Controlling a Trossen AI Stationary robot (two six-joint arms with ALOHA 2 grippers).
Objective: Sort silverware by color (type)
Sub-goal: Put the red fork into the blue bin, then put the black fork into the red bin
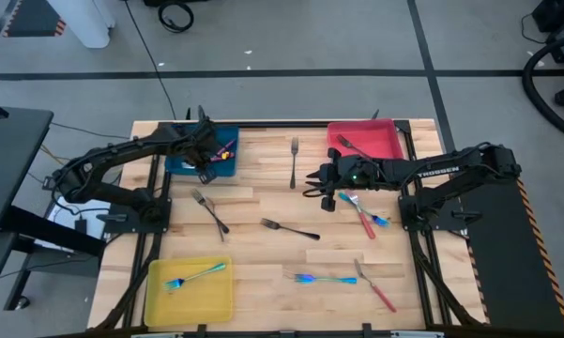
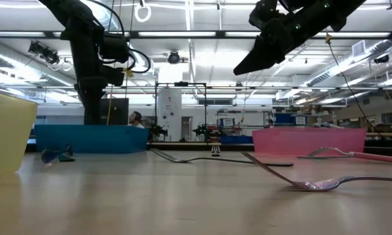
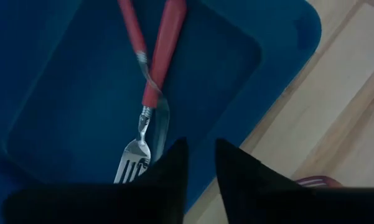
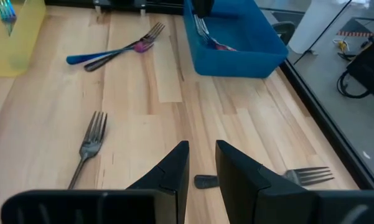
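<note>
Left gripper (image 1: pixel 206 175) over blue tray (image 1: pixel 181 165); right gripper (image 1: pixel 312 178) mid-table, both fingers narrow, empty.

2 red-handled forks (image 3: pixel 150 68) lie in blue tray. Right hovers near grey fork (image 1: pixel 294 161): judged next pick; open wider, descend square across the handle, lift level.

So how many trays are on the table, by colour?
Blue tray: 1
Red tray: 1
Yellow tray: 1
Total: 3
</note>
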